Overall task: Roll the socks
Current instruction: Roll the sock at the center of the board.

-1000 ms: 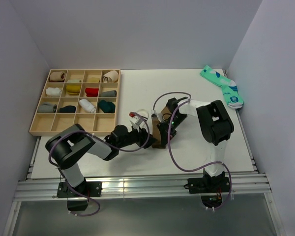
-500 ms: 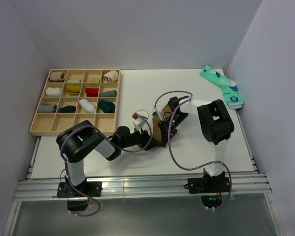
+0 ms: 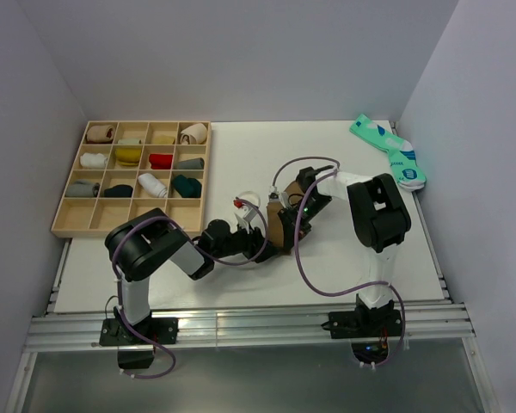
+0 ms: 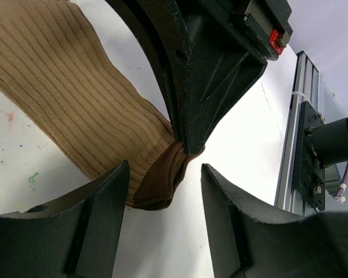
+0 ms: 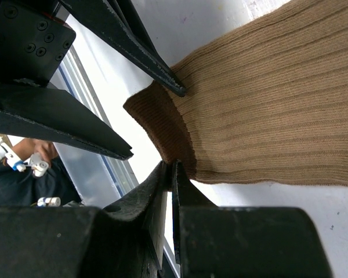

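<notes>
Starting the roll is where I judge we are. From the top external view, the long tan-brown ribbed sock (image 3: 279,237) lies on the white table (image 3: 241,155) just below the centre of the frame. Both grippers meet at its lower end, and the teal pair of socks (image 3: 394,153) lies at upper right. In the left wrist view, my left gripper (image 4: 162,174) has its fingers apart, straddling the darker cuff at lower centre. In the right wrist view, my right gripper (image 5: 171,169) is pinched together on the cuff's edge, where the fabric curls. Next, I think, the left fingers must close on that curl without dragging the flat, ridged leg.
</notes>
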